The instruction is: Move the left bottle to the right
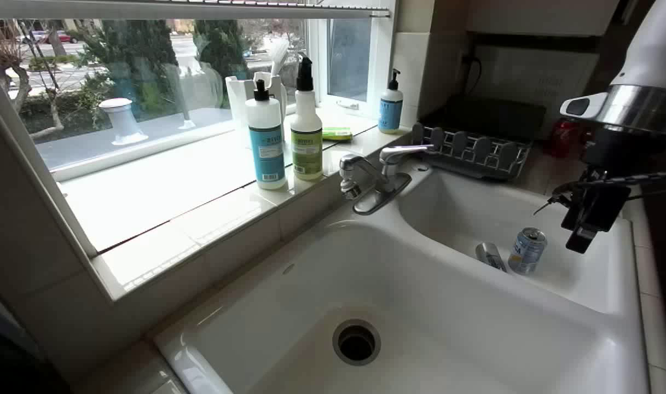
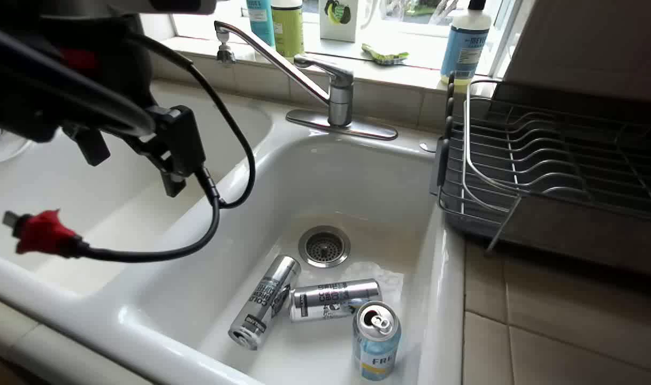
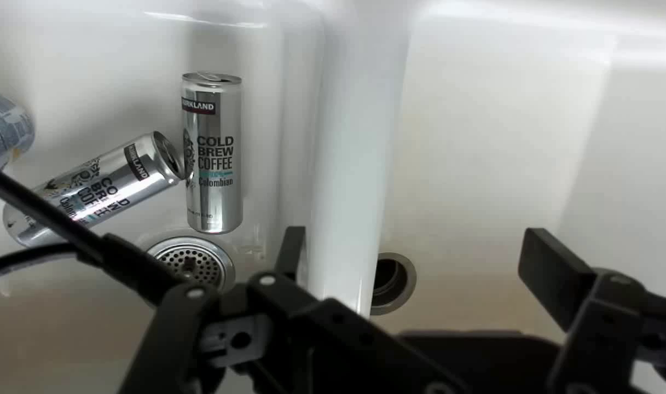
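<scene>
On sill [image 1: 201,219], L btl [image 1: 267,156] (teal, upright): well apart fr. pincer [image 3: 412,243].

Both exterior views angled down across sink [image 1: 453,268], wrist view overhead

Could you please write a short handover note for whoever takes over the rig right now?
Pincer: open, holding nothing, over the sink, away from the bottles.
Job's thing: the teal-blue bottle stands upright on the windowsill, left of the yellow-green bottle in both exterior views.
Done: nothing that shows; the move to the right is not yet made.
Left: reach the windowsill, grip the teal-blue bottle, set it down farther right; the exact spot isn't given. I'd mind the faucet, which passes in front of that bottle in an exterior view.
</scene>
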Controlling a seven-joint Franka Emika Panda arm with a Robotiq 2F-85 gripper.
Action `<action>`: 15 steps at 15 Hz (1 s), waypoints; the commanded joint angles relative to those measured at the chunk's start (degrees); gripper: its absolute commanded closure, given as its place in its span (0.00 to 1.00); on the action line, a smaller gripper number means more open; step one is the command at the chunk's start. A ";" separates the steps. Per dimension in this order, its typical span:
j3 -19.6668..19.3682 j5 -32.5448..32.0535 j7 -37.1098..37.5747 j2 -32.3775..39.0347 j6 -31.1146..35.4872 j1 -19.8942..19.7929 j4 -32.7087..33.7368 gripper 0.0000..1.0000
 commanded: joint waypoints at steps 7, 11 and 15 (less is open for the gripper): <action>2.91 -0.03 -0.29 4.33 0.64 1.71 3.54 0.00; 10.13 -1.21 0.56 13.38 2.55 6.36 14.28 0.00; 14.73 -3.28 -0.10 24.03 2.91 8.17 28.07 0.00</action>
